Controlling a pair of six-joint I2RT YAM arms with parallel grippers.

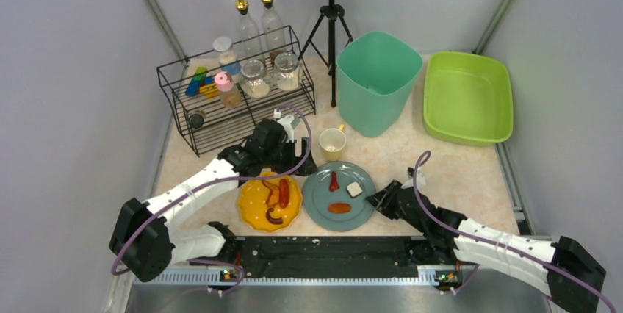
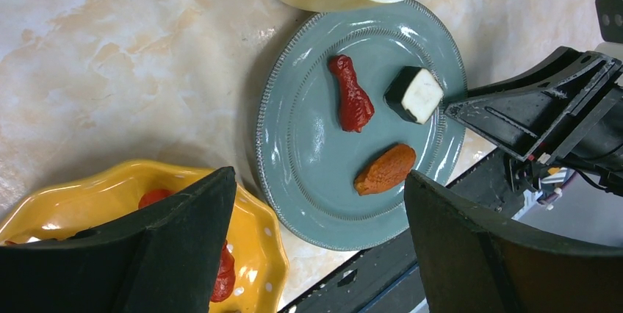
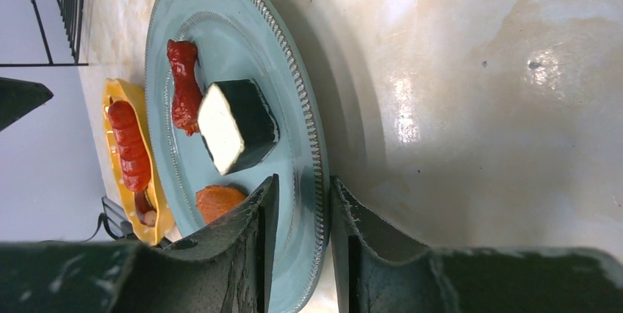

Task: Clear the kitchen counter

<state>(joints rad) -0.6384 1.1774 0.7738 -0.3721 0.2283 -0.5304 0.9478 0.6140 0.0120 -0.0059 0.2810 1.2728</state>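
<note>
The step in hand looks like a rim grasp on the blue-grey plate [image 1: 323, 211], which lies on the kitchen counter [image 1: 411, 159] near the middle of its front edge. The yellow plate [image 1: 253, 206] is just beside it on the left, and a cream mug [image 1: 332, 142] stands at its far rim.

The right end effector [image 3: 301, 188] straddles the plate's right-hand rim, one finger over the plate and one outside it, with only a narrow gap between them. I cannot tell whether the pads already bite. The left end effector [image 2: 321, 181] hangs spread wide and empty above the seam between the two plates.

To do this well:
- Seat the rim deep between the fingers before closing, because a shallow pinch on a glazed, ridged edge is likely to slip.
- Lift slowly and keep the plate level. Holding it by one edge would let it sag away from the grip.
- Mind the food on the plate. The black-and-white block [image 3: 236, 126] sits nearest the gripped rim, the red drumstick and the orange piece [image 3: 218, 201] lie loose, and all of them may slide.
- Draw the plate away from the mug and the yellow plate, and out from under the left arm.
</note>
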